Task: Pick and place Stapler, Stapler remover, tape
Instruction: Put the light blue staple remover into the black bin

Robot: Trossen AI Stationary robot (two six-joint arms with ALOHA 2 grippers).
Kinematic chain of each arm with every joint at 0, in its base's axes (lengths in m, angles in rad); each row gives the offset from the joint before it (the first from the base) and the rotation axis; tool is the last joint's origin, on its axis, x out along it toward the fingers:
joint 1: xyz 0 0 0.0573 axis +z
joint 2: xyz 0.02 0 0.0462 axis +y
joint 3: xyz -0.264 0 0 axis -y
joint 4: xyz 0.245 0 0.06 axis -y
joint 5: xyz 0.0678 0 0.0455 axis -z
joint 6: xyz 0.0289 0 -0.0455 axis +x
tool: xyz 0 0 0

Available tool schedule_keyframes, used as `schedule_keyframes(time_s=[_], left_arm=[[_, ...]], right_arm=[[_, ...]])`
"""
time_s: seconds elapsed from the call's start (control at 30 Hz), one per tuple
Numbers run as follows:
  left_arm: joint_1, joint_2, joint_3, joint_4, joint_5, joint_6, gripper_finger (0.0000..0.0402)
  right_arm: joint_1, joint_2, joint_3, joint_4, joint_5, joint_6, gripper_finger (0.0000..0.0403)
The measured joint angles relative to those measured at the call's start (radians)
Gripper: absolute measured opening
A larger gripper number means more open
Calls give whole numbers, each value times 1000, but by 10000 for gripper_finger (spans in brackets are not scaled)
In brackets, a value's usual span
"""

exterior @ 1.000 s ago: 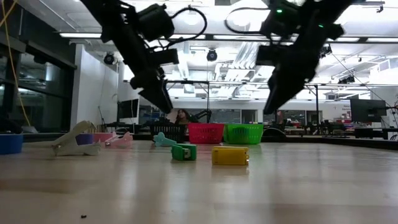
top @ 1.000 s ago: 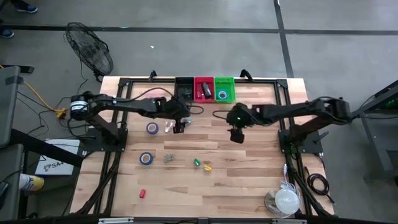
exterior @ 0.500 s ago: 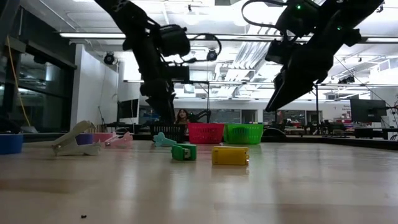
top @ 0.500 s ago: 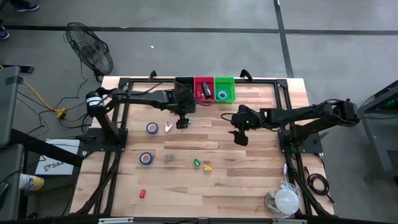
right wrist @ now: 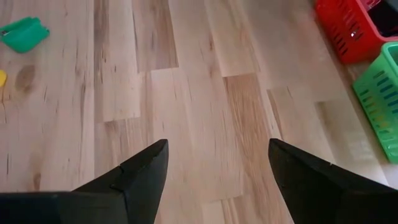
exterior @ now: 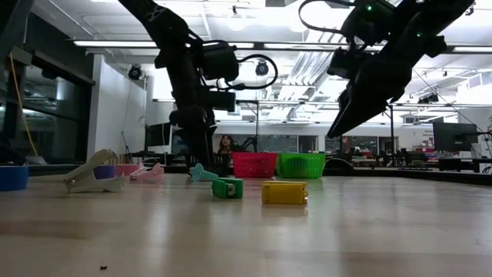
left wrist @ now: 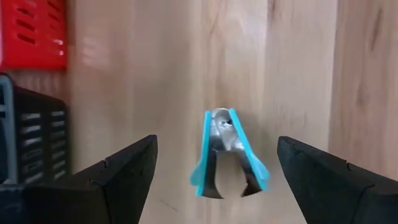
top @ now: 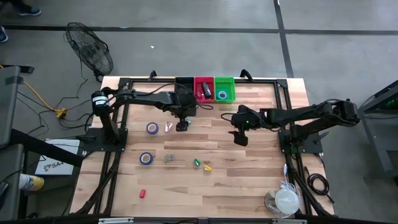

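Note:
A teal staple remover (left wrist: 227, 152) lies flat on the wood, also seen in the low view (exterior: 201, 173). My left gripper (left wrist: 217, 142) points straight down over it (top: 181, 126), open, with one finger on either side and a gap to each. My right gripper (top: 239, 138) hovers open above bare wood mid-table (right wrist: 218, 144), touching nothing. On the table lie two blue tape rolls (top: 152, 127) (top: 146, 158), a pink remover (top: 168, 128), a grey-white remover (top: 168, 158), a green stapler (top: 197, 162) and a yellow one (top: 207, 167).
Black (top: 184, 89), red (top: 204, 89) and green (top: 224, 89) baskets stand in a row at the far edge; the green one holds a tape roll. A small red item (top: 142, 193) lies near the left front. Bare wood lies between the two grippers and toward the right edge.
My left gripper has tipped from a slant to pointing straight down and has sunk toward the teal staple remover. My right gripper has barely moved. Nothing on the table has moved.

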Motion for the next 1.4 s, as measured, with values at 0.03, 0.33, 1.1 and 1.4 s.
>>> schedule_keyframes(time_s=[0.03, 0.33, 1.1, 1.4], left_arm=[[0, 0, 0, -1, 7, -7, 326], [0, 86, 0, 8, 5, -24, 326], [1, 90, 1, -44, 46, -107, 90], [0, -24, -6, -49, -34, -148, 89]], right_arm=[[0, 0, 0, 1, -1, 0, 268], [0, 0, 0, 20, -1, 2, 268], [0, 0, 0, 20, -5, 80, 268], [0, 0, 0, 24, -1, 145, 268]])
